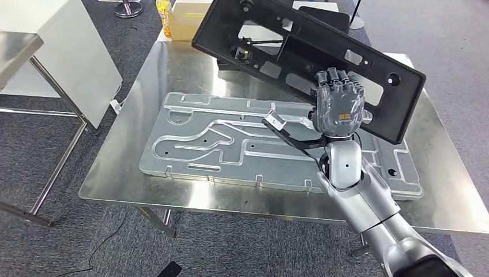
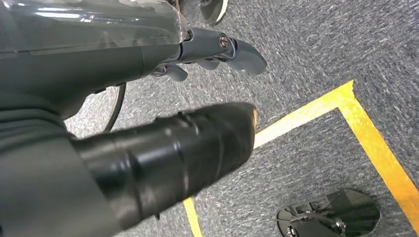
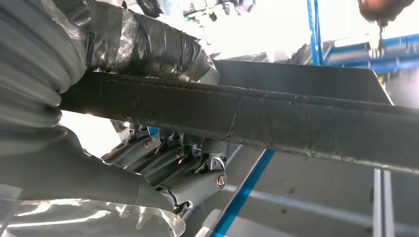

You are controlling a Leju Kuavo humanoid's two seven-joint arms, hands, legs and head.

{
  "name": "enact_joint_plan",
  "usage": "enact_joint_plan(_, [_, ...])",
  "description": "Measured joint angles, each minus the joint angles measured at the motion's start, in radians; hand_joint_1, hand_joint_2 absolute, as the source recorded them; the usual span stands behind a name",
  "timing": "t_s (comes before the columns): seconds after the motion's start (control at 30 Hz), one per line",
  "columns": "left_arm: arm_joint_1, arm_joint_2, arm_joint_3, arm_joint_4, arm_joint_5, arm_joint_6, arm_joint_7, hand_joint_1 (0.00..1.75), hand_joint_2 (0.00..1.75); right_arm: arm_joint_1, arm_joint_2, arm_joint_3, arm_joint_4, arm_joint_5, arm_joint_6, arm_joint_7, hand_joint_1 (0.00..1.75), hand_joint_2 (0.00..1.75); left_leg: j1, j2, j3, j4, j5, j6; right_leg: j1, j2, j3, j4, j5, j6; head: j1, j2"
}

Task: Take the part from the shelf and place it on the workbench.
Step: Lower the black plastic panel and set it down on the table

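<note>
A long black plastic part (image 1: 314, 43) with several cut-outs hangs tilted above the far right of the steel workbench (image 1: 173, 69). My right hand (image 1: 337, 107) grips its near edge, fingers wrapped over the top. The right wrist view shows the part's edge (image 3: 276, 118) clamped between my thumb and the fingers (image 3: 178, 163) beneath it. My left hand (image 2: 148, 98) hangs over the carpet, fingers apart and holding nothing.
A large silver pressed-metal panel (image 1: 230, 144) lies flat across the middle of the workbench, under the held part. A tan box (image 1: 187, 20) stands behind the bench. A white cabinet (image 1: 63, 52) and another steel table (image 1: 14, 46) stand to the left. Yellow tape (image 2: 346, 108) marks the floor.
</note>
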Motion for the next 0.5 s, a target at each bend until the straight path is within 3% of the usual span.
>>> enact_joint_plan(0.3, [-0.001,-0.002,-0.02,0.0,0.004,0.0,0.005,0.0,0.0,-0.019,-0.006,0.034,0.245,0.0,0.0,-0.053,1.64,1.75,0.0,0.0,0.0,0.0,0.0,0.0,0.0,0.0,0.0,0.0,0.0,0.0,0.0,0.0])
enact_joint_plan(0.5, [-0.001,-0.002,-0.021,0.0,0.006,0.0,0.005,0.0,0.0,-0.018,-0.006,0.035,0.283,0.0,0.0,-0.062,1.64,1.75,0.0,0.0,0.0,0.0,0.0,0.0,0.0,0.0,0.0,0.0,0.0,0.0,0.0,0.0])
